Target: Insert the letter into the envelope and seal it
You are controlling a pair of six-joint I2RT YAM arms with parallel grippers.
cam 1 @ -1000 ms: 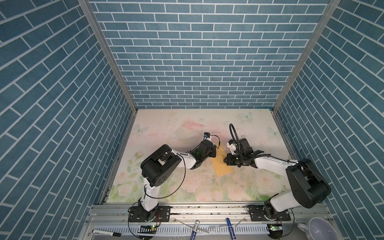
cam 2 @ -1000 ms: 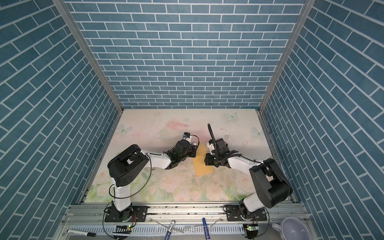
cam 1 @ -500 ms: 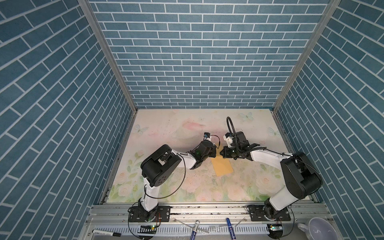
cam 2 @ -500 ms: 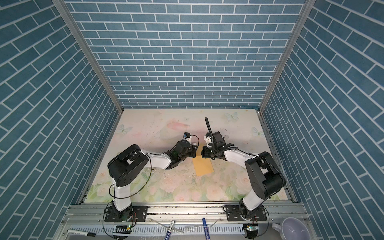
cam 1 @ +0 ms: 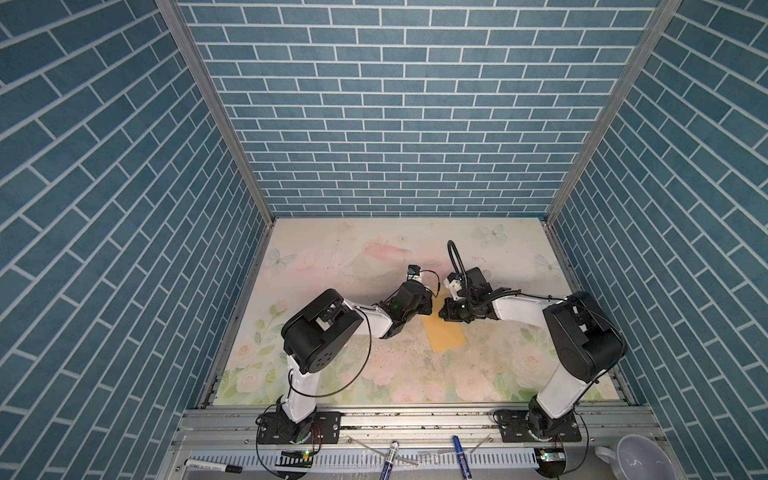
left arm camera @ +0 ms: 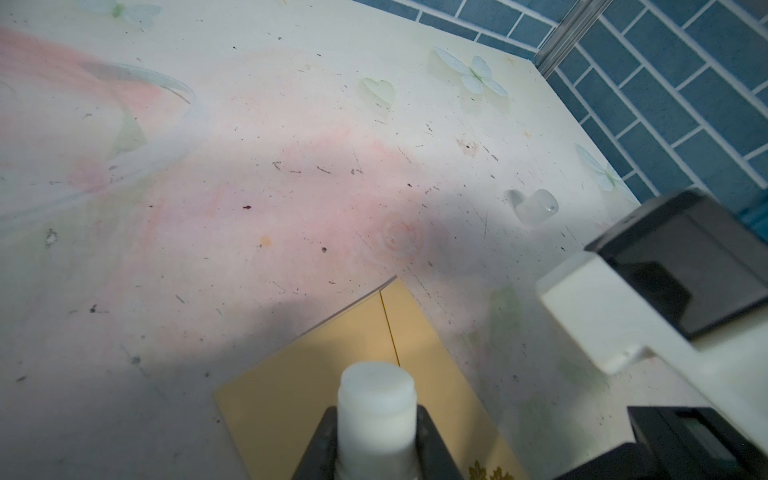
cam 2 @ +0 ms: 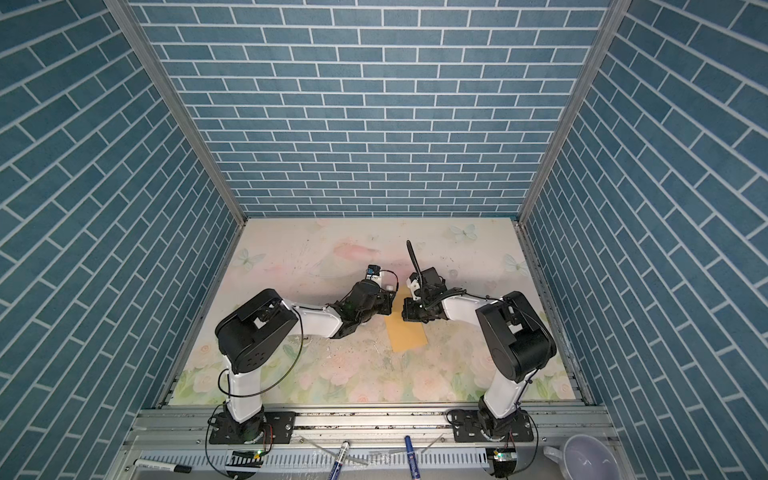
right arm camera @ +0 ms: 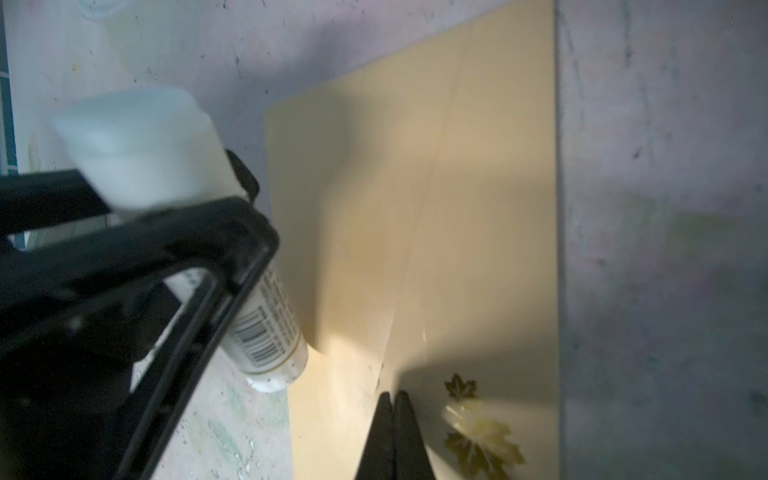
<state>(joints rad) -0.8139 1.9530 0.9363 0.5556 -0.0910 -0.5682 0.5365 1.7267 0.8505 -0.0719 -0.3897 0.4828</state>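
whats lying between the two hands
The long tan-yellow paper envelope lies flat under the gap between left hand and right hand, in both top views.

The envelope (cam 1: 444, 334) is plain tan-yellow, crossed by a thin darker seam line. It bears a gold maple-leaf emblem (right arm camera: 478, 444) just beside the black right hand (right arm camera: 392, 436). The glue stick (left arm camera: 376, 390) in the black left hand (left arm camera: 376, 432) is white, and its label carries a black barcode and fine black print. The desk (cam 1: 374, 249) is pale cream washed with pink, printed with blush roses, green leaves and pale blue butterflies, and flecked with dark specks. The walls (cam 1: 395, 104) show teal-blue bricks with white grout. The arms (cam 1: 374, 322) are white with black joints.
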